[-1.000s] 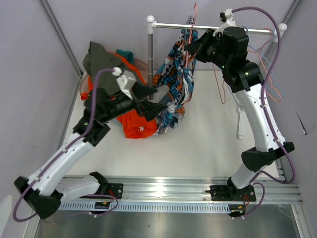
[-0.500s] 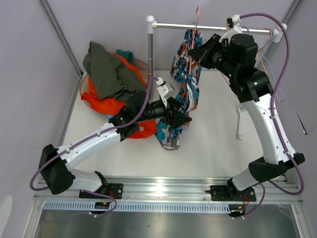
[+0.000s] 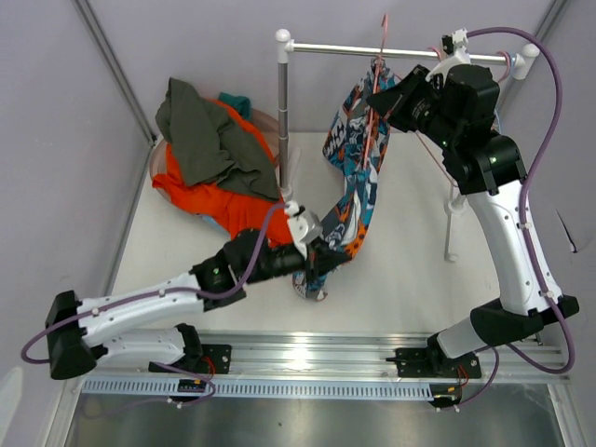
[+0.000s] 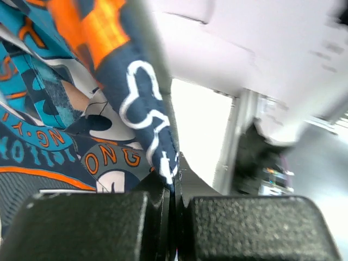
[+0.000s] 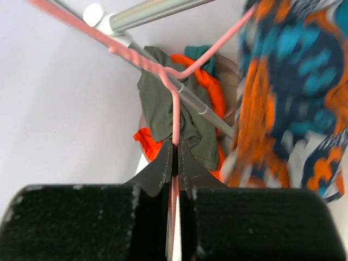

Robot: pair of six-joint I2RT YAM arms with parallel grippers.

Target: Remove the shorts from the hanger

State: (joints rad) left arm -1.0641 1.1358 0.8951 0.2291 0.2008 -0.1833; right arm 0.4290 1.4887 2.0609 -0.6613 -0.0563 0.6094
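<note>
Pink hanger (image 5: 175, 114) — clamped by raised right claw (image 5: 175, 149) | printed shorts (image 3: 358, 186) pinched by left claw (image 4: 173, 187), arm stretched low

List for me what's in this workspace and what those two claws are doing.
Surface: white table, no spills seen.
Job's things: printed shorts hang from a pink hanger held off the metal rail; olive shorts and orange shorts are piled at far left.
Clutter: spare hangers on the rail.
Grippers: left gripper is shut on the printed shorts' edge; right gripper is shut on the pink hanger.
Cables: purple cables loop along both arms.
Surroundings: pale walls.
</note>
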